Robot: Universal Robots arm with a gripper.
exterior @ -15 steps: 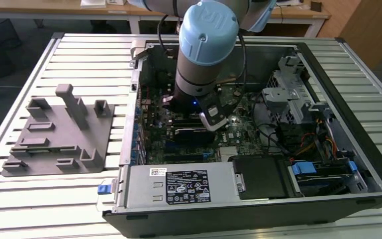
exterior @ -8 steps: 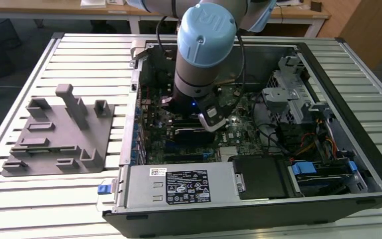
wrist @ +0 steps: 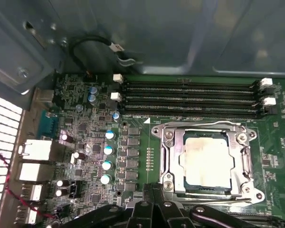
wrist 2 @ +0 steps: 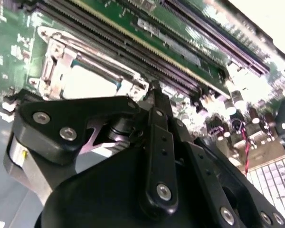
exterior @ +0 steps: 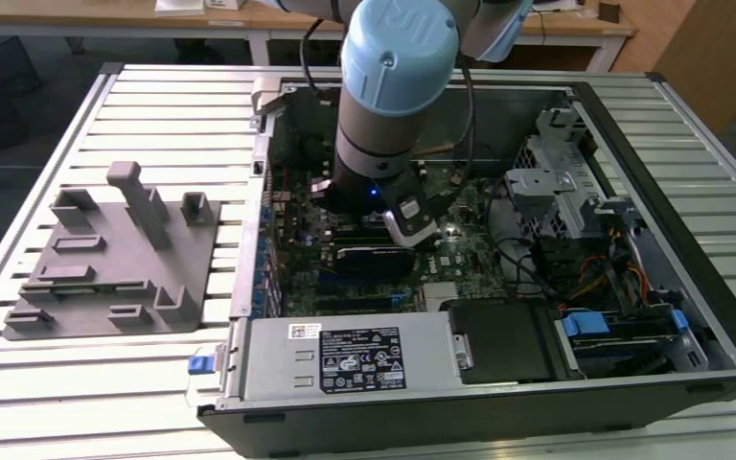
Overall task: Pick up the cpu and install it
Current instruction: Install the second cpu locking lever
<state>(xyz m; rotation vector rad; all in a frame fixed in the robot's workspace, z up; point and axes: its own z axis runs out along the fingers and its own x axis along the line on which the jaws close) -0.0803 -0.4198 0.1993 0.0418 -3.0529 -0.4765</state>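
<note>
**Inspector:** Slatted metal bench (exterior: 150, 383), open computer case (exterior: 675, 125) on it, grey fixture plate (exterior: 112, 278) beside. Arm reaches down inside the case.

**Clerk:** And the cpu (wrist: 205, 164)?

**Inspector:** Seated in the socket frame (wrist: 168, 161) on the motherboard (wrist: 85, 137), silver top showing in the first wrist view.

**Clerk:** Gripper (wrist: 152, 190)?

**Inspector:** Fingers together, holding nothing, just beside the socket.

**Clerk:** Handling?

**Inspector:** Judged light, stiff, slick-topped, fragile underneath. Hold it by opposite edges only.
</note>
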